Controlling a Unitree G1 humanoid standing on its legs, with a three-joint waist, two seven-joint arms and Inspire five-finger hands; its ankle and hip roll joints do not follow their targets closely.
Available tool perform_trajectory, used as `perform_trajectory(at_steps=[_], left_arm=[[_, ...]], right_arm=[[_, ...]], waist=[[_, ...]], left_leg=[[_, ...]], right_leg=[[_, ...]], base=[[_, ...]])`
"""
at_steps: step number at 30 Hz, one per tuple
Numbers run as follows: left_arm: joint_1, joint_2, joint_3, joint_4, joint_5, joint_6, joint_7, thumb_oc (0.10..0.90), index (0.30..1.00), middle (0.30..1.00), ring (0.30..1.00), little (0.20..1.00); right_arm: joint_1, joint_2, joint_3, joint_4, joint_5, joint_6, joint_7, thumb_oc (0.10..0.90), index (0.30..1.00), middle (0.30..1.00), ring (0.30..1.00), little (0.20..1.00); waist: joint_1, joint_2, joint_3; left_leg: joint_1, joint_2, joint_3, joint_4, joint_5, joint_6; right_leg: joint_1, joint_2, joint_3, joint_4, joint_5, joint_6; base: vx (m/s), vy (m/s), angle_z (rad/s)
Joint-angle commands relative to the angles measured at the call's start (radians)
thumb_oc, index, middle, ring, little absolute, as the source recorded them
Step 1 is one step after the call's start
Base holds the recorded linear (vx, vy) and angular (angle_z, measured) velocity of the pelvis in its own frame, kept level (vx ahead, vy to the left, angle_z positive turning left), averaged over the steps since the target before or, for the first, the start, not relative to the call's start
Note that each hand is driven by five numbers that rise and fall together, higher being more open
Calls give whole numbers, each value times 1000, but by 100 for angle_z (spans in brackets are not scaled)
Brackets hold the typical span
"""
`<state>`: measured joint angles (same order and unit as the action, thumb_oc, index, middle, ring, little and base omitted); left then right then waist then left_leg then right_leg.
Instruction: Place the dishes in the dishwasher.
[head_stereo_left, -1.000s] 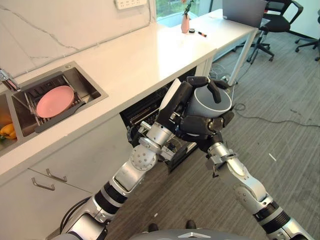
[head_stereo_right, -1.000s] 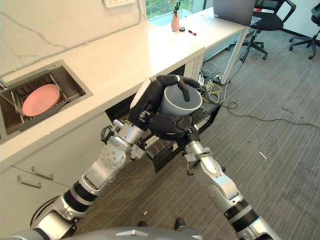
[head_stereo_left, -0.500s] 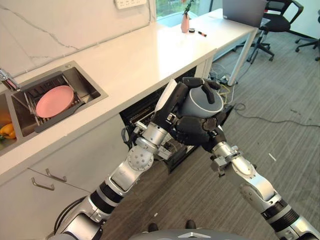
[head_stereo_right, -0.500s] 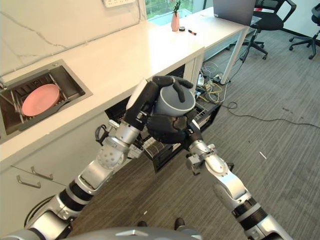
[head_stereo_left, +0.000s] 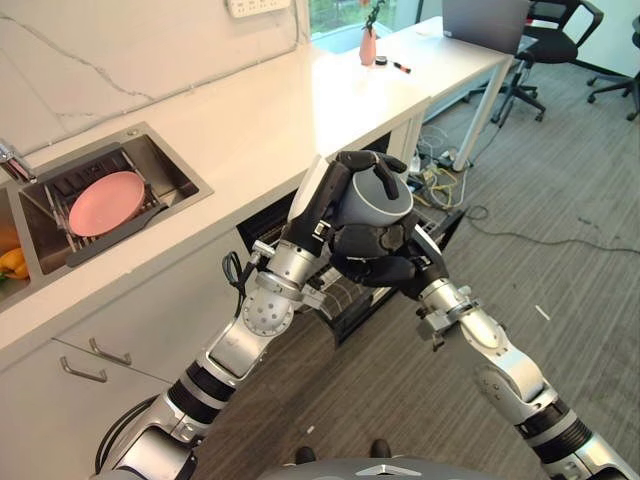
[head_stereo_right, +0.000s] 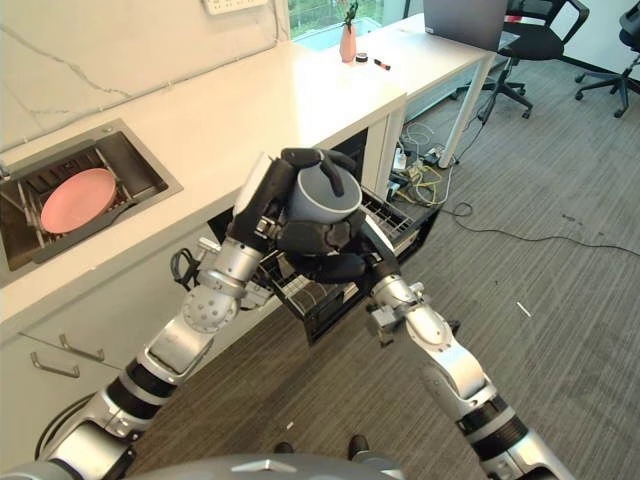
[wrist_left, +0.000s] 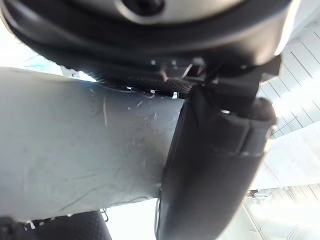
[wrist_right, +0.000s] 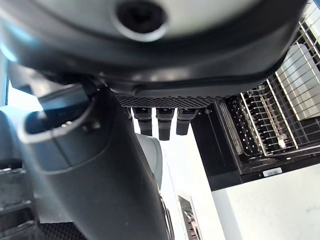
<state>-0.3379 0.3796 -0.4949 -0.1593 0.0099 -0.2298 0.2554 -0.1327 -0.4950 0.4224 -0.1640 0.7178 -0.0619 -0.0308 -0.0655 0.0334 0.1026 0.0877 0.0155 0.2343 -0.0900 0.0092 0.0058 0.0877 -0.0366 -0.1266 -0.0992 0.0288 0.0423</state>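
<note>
Bowl, grey: we clasp it in left hand, right hand open against it, above dishwasher rack; next, lower it in.

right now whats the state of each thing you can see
bowl: grey, held in the air over the rack, tipped on its side
left hand: curled round the bowl
right hand: open against the bowl
rack: pulled out from under the counter, no dishes seen in it
plate: pink, lying in the sink
</note>
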Motion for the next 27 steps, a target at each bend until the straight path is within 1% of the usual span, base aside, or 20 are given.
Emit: perform_trajectory(at_steps=[1,2,3,4,8,9,14,16,19,20,21,22,23,24,25,27], left_arm=[[-22,-10,-54,116,-8,11,3,400,300,300,300,300],[-23,-17,-65,121,-7,15,5,400,300,300,300,300],[-21,-27,-79,126,-9,18,6,400,300,300,300,300],[-18,-35,-90,133,-9,20,5,400,300,300,300,300],[-9,-47,-125,146,-15,24,7,400,300,300,300,300],[-8,-47,-125,146,-15,24,7,400,300,300,300,300],[14,-44,-144,152,-28,22,12,400,300,300,300,300],[17,-44,-142,152,-35,22,16,400,300,300,300,300],[43,-43,-125,150,-72,23,32,400,300,300,300,300],[51,-41,-119,148,-81,23,31,414,321,321,321,321],[62,-39,-110,150,-89,24,31,744,815,815,815,815],[77,-34,-93,149,-100,22,31,800,900,900,900,900],[77,-33,-93,148,-101,23,30,800,900,900,900,900],[95,-26,-72,147,-106,16,29,800,900,900,900,900],[122,-17,-42,147,-114,7,27,800,900,900,900,900],[170,-6,5,156,-157,-3,11,800,900,900,900,900]], right_arm=[[-191,168,-146,-189,162,-237,-25,800,900,900,900,900],[-186,190,-139,-191,173,-245,-34,800,900,900,900,900],[-181,213,-138,-199,181,-257,-49,582,573,573,573,573],[-175,233,-142,-205,175,-267,-62,400,300,300,300,300],[-152,276,-151,-223,140,-295,-119,400,300,300,300,300],[-151,277,-151,-224,139,-295,-120,400,300,300,300,300],[-109,303,-192,-250,80,-332,-204,400,300,300,300,300],[-103,305,-199,-248,68,-338,-218,400,300,300,300,300],[-81,313,-238,-243,22,-360,-279,400,300,300,300,300],[-78,309,-248,-240,-2,-360,-291,400,300,300,300,300],[-77,299,-266,-237,-46,-358,-315,400,300,300,300,300],[-76,281,-300,-235,-120,-356,-336,400,300,300,300,300],[-76,282,-299,-239,-127,-354,-343,400,300,300,300,300],[-75,254,-345,-238,-237,-348,-368,400,300,300,300,300],[-71,214,-394,-245,-404,-333,-413,400,300,300,300,300],[-82,188,-438,-199,-456,-317,-427,400,300,300,300,300]], waist=[[-7,-33,-85],[-6,-33,-85],[-7,-33,-85],[-7,-32,-84],[-6,-32,-84],[-6,-33,-84],[-5,-33,-86],[-6,-32,-86],[1,-33,-82],[3,-34,-82],[4,-34,-80],[7,-34,-79],[6,-34,-79],[10,-34,-78],[15,-35,-73],[31,-39,-73]], left_leg=[[31,81,6,3,-5,-99],[31,81,4,3,-5,-99],[31,81,2,3,-5,-98],[31,79,0,3,-5,-97],[29,78,-8,3,-4,-94],[29,78,-9,3,-4,-94],[26,72,-27,3,-9,-91],[25,71,-32,3,-9,-91],[21,67,-48,3,-7,-89],[19,65,-52,3,-7,-89],[18,63,-57,3,-6,-88],[16,62,-60,3,-5,-88],[15,62,-61,3,-5,-88],[14,62,-64,3,-4,-87],[10,61,-68,3,5,-85],[6,58,-81,3,-2,-85]], right_leg=[[5,-32,27,12,11,104],[4,-32,26,12,11,103],[4,-32,26,12,12,103],[4,-32,27,12,12,102],[8,-32,23,12,10,100],[8,-32,22,12,10,100],[21,-36,8,12,6,97],[22,-36,6,14,5,96],[22,-36,-11,20,1,92],[23,-36,-14,20,0,91],[22,-35,-19,19,1,91],[23,-36,-23,19,0,91],[23,-36,-24,19,0,91],[23,-38,-27,18,0,91],[23,-38,-33,20,4,91],[28,-41,-46,16,-4,94]], base=[[0,0,0],[0,0,0],[0,0,0],[0,0,0],[-3,0,3],[4,6,5],[7,10,11],[2,5,17],[1,3,13],[-2,9,16],[-5,8,16],[-5,5,16],[1,7,14],[-17,8,13],[16,8,12],[33,3,17]])
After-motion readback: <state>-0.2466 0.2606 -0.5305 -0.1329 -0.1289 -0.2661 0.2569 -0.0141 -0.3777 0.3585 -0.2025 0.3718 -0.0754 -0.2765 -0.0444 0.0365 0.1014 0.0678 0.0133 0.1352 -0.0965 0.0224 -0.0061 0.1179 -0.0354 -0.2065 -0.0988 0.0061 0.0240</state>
